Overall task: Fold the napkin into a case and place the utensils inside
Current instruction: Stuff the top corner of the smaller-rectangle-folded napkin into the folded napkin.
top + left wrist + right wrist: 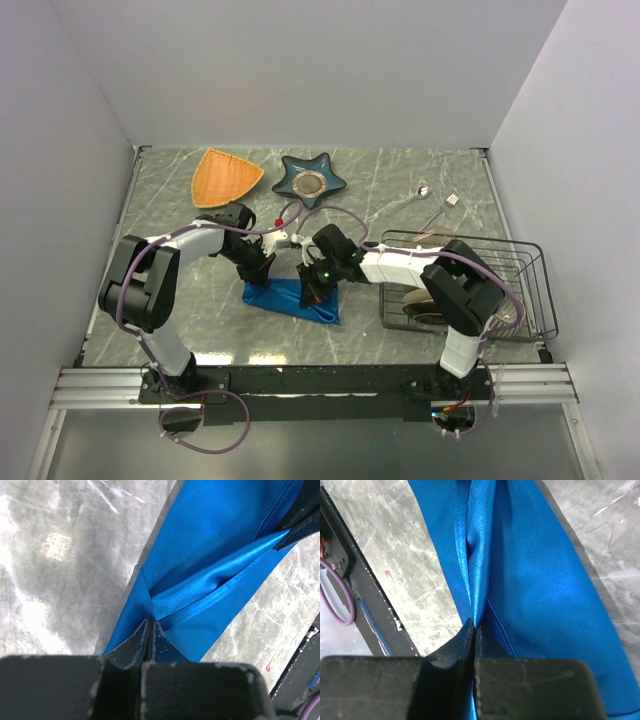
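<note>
The bright blue napkin [290, 298] lies as a long folded strip on the marble table near the front, between the two arms. My left gripper [259, 272] is shut on a raised fold at its left end; in the left wrist view its tips [150, 625] pinch the cloth [210, 535]. My right gripper [312, 290] is shut on the same ridge further right, its tips [475, 626] clamped on the napkin [545, 580]. The cloth is pulled into a taut crease between the two. The spoon [420, 190] and fork [448, 203] lie at the back right, apart from both grippers.
An orange triangular dish [226, 176] and a dark star-shaped dish [311, 180] sit at the back. A black wire rack [520, 290] holding plates stands at the right, close to the right arm. The table's front rail [365, 595] runs a short way in front of the napkin.
</note>
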{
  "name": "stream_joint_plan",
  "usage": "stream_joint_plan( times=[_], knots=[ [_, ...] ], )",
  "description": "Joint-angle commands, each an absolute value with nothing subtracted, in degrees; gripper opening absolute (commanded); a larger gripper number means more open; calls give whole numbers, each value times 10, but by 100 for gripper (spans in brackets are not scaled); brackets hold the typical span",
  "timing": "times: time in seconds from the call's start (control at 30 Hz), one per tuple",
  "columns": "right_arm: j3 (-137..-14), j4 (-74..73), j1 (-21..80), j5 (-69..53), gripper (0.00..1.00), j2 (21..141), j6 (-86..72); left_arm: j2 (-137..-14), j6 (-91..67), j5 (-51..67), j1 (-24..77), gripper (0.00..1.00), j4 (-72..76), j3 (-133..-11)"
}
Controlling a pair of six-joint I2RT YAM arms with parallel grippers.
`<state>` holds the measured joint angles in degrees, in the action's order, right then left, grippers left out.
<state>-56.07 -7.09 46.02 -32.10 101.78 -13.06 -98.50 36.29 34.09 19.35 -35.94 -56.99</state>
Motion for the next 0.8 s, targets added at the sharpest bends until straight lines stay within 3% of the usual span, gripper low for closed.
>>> stream_joint_plan(
  times=[0.0,0.43,0.77],
  knots=[
    [-622,-95,454,-319,0,1039,-117,-1006,383,306,195,1,-370,-565],
    [-758,-222,422,-410,0,1130,-109,-998,388,308,192,1,-358,-563],
    [-667,-105,393,-424,0,1074,-150,-1001,393,309,182,1,-359,-562]
  ],
)
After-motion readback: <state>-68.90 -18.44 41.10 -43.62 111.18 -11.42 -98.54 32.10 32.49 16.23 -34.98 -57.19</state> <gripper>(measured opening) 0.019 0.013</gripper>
